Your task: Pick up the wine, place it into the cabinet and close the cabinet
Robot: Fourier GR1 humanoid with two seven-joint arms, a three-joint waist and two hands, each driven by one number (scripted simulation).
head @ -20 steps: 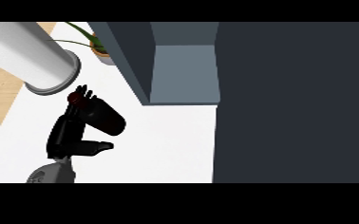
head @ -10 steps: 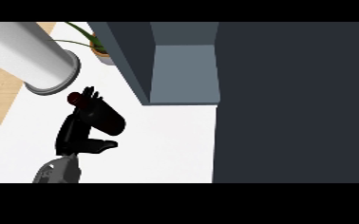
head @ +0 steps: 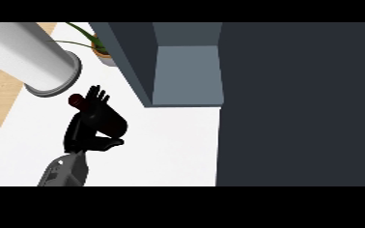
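Item 1, my left hand [head: 91, 125]: one in view, at the near left of the white counter [head: 171, 145], on a grey forearm entering from the lower edge. Fingers and thumb are still open beside the wine [head: 96, 113]. My right hand does not show.

Item 2, wine: one dark bottle, mostly in view between my open fingers and thumb, its reddish top pointing far-left. It is not yet lifted off the counter.

Item 3, cabinet [head: 185, 72]: one, standing open, its grey-blue inside just right and far of my hand. One large dark panel [head: 292, 106] fills the right side; I take it for the door.

Item 4, white cylinder [head: 39, 63]: one, far left.

Item 5, potted plant [head: 96, 46]: one, at the far edge.

Step in hand, as I judge it: reaching round the wine, grasp not yet done. The next move calls for closing my fingers and thumb round the wine.
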